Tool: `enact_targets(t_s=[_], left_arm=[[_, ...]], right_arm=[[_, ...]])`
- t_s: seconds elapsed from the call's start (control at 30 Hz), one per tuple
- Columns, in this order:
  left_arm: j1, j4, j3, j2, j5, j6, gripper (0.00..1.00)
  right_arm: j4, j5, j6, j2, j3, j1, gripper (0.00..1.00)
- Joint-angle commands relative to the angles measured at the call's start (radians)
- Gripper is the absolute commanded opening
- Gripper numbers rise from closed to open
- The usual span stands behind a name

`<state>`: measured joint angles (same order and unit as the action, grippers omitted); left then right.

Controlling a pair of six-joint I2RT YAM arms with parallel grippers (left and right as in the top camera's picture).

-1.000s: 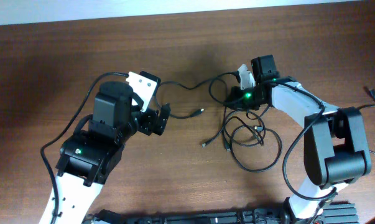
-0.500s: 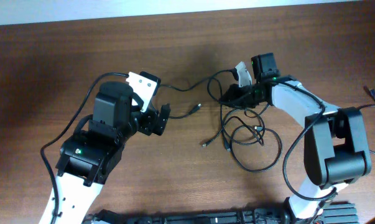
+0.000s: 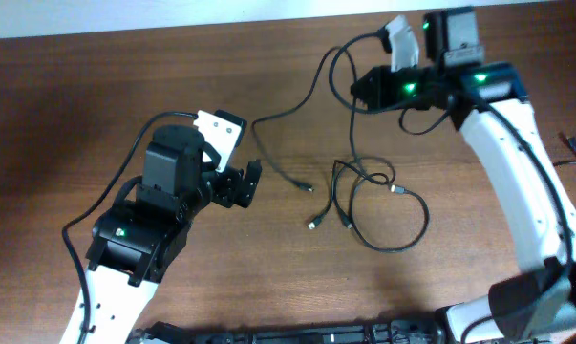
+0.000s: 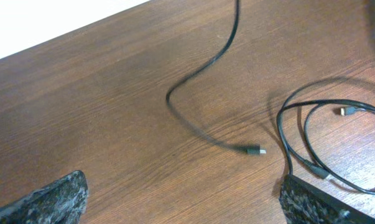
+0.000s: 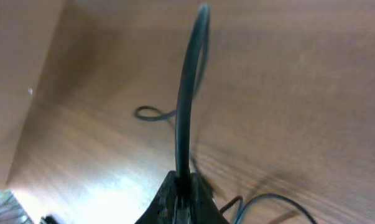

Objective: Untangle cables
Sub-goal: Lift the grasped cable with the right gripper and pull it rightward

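Item 1, worktop (image 3: 96,86): brown wood grain, carrying everything I list below.

Item 2, cables (image 3: 378,205): thin black cords. Most lie in loose overlapping loops on the worktop, right of centre in my overhead view and below the right arm. Small connectors show at several free ends.

Item 3, raised cable (image 5: 186,93): one cord lifted above the loops. It arcs up out of the right hand, runs down and to the left, and bends on the worktop. It ends in a plug (image 4: 255,150) lying flat just left of the loops. A strand also hangs from that hand down toward the loops; I cannot tell where it joins them.

Item 4, right hand (image 3: 364,89): near the far edge, fingers pressed together, pinching the raised cable at its highest part.

Item 5, left hand (image 3: 247,183): left of the plug, fingers (image 4: 53,198) spread wide, apart from every cord.
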<state>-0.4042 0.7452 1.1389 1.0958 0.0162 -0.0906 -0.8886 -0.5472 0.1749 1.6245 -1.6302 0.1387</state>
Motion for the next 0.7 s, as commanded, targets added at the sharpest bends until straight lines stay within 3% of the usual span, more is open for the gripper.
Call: enact_targets(t_s=[0.0, 0.2, 0.33, 0.67], left_arm=[[0.006, -0.002, 0.011, -0.005, 0.011, -0.016, 0.99], [0.006, -0.002, 0.011, -0.005, 0.011, -0.016, 0.99], [0.006, -0.002, 0.011, -0.005, 0.011, -0.016, 0.99], [0.006, -0.002, 0.011, -0.005, 0.011, -0.016, 0.99]], right_arm=[[-0.031, 0.067, -0.021, -0.061, -0.149, 0.006, 0.04], [-0.058, 0.093, -0.040, -0.072, -0.332, 0.006, 0.04], [-0.058, 0.222, -0.040, -0.072, -0.417, 0.006, 0.04], [-0.014, 0.794, -0.039, -0.071, -0.498, 0.004, 0.04]])
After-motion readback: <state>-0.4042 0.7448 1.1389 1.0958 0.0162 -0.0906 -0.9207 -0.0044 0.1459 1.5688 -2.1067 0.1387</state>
